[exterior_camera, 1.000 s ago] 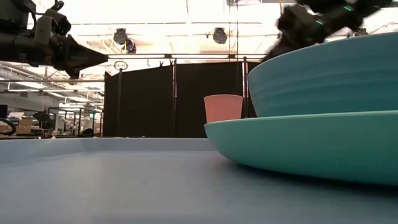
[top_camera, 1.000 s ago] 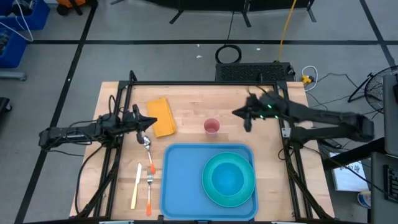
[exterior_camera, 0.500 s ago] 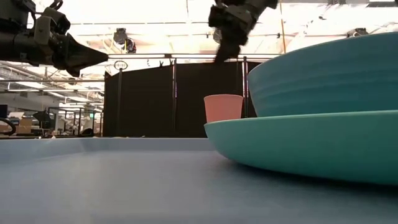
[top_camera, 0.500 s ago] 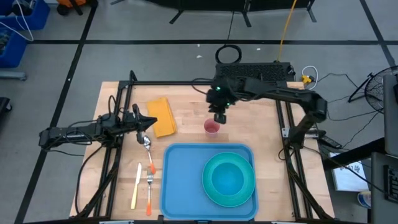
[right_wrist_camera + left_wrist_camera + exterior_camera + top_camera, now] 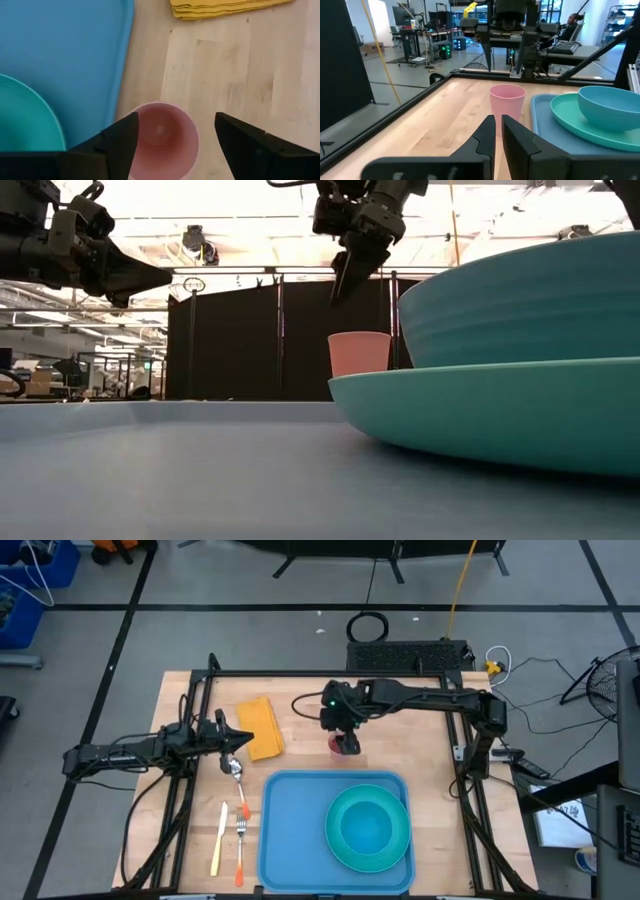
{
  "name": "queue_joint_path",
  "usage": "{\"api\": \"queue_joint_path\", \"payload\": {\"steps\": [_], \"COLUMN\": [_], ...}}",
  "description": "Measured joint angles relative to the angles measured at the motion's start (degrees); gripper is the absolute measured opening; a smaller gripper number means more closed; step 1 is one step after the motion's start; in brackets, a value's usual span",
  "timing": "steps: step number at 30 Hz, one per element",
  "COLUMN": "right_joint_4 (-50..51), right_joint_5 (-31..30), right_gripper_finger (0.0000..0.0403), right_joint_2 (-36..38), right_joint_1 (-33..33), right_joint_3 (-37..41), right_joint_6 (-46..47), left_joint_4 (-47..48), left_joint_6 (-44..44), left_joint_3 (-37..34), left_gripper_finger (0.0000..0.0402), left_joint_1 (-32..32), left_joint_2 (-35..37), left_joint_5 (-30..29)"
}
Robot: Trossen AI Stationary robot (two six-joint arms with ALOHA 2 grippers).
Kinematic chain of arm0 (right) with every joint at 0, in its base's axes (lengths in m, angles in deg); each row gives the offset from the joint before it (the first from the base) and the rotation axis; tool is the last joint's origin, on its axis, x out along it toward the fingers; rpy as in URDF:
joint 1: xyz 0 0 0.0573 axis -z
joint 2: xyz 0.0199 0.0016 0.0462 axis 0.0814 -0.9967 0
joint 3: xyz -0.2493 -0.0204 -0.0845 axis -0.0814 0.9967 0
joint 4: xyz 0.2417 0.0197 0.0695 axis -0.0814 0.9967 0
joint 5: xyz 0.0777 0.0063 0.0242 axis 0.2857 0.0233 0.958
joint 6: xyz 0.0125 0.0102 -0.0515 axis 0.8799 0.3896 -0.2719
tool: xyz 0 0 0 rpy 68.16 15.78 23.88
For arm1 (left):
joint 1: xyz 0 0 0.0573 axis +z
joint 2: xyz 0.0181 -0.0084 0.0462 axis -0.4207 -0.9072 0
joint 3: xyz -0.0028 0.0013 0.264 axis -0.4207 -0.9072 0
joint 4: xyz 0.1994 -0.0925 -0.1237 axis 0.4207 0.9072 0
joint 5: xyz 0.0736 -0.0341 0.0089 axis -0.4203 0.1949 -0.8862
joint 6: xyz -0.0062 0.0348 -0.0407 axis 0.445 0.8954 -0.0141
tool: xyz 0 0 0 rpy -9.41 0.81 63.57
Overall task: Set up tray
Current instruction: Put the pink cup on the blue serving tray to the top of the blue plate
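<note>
right gripper (image 5: 172, 132) spread wide over pink cup (image 5: 343, 744), 12 o'clock of tray (image 5: 295, 825) | cup light, rigid, likely slick: pinch rim | left gripper (image 5: 498, 131) clenched, empty, 10-11 o'clock

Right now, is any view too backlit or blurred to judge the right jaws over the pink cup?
Low view: bright ceiling glare leaves the right gripper a dark silhouette above the pink cup, and the near tray is soft. Right wrist view: evenly lit, cup clear between open jaws. High view: even light.
</note>
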Motion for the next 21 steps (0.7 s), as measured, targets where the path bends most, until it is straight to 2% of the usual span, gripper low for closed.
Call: {"api": "queue_joint_path", "payload": {"steps": [3, 7, 21], "right_joint_4": [0.31, 0.19, -10.42], "right_joint_5": [-0.54, -4.35, -2.68], "right_gripper_finger": [0.0251, 0.0250, 0.0251], "right_joint_2": [0.05, 0.05, 0.05], "right_joint_1": [0.22, 0.91, 3.84], "right_joint_3": [0.89, 3.16, 15.32], "right_joint_6": [0.57, 0.49, 1.04], "left_joint_4": [-0.03, -0.36, -0.37], "left_joint_6": [0.00, 0.00, 0.04], "left_joint_3": [0.00, 0.00, 0.00], "left_gripper_finger": [0.0031, 0.0031, 0.0031], "left_joint_1": [0.00, 0.00, 0.00], "left_joint_2": [0.00, 0.00, 0.00], "left_joint_5": [-0.03, -0.03, -0.06]}}
